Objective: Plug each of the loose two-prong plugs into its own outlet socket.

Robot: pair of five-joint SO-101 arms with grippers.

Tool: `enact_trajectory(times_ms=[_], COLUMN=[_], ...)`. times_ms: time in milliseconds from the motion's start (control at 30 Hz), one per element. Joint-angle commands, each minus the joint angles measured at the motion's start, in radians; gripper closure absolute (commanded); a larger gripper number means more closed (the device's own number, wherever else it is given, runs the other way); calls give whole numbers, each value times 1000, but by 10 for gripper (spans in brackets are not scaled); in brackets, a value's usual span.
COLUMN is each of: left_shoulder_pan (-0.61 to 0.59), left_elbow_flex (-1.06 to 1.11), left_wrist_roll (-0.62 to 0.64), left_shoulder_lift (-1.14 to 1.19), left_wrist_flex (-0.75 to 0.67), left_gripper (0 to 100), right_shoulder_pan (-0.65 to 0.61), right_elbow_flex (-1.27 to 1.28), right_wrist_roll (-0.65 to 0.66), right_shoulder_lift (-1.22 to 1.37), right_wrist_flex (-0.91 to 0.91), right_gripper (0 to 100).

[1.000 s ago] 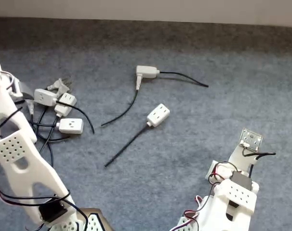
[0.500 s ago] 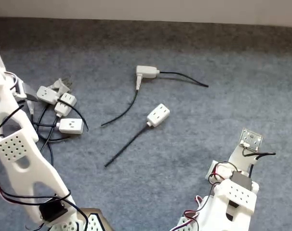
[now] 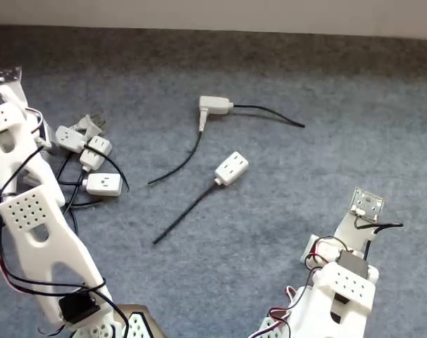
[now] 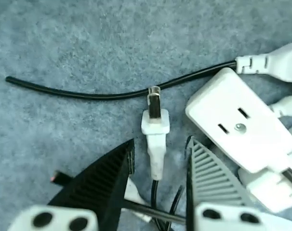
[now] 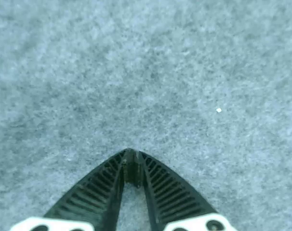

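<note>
left gripper (image 4: 160,142) advanced; plug (image 4: 154,126) lies between its spread jaws

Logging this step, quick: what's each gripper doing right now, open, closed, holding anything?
Left gripper: open, straddling a two-prong plug, not gripping it.
Right gripper: shut, holding nothing.

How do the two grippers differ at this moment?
The left gripper is open; the right gripper is shut. The left gripper straddles a white plug beside an outlet socket; the right gripper has nothing between its jaws and bare carpet ahead. Both are black and ribbed.
</note>
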Motion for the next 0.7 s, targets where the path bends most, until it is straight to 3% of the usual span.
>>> enact_trajectory(times_ms=[0,667], left_shoulder_pan=[-15,1], left_elbow_flex=[-12,-4], left_wrist_roll=[3,9], left_shoulder_lift=[27,51], left_wrist_flex=[-41,-120], left_gripper=[829,836], right_shoulder_pan=[-10,-10], right_elbow_flex=[-2,-2], right_wrist_roll=[11,11], right_shoulder_lift=[-4,-4], right_wrist_flex=[-22,-22], right_gripper=[991,991])
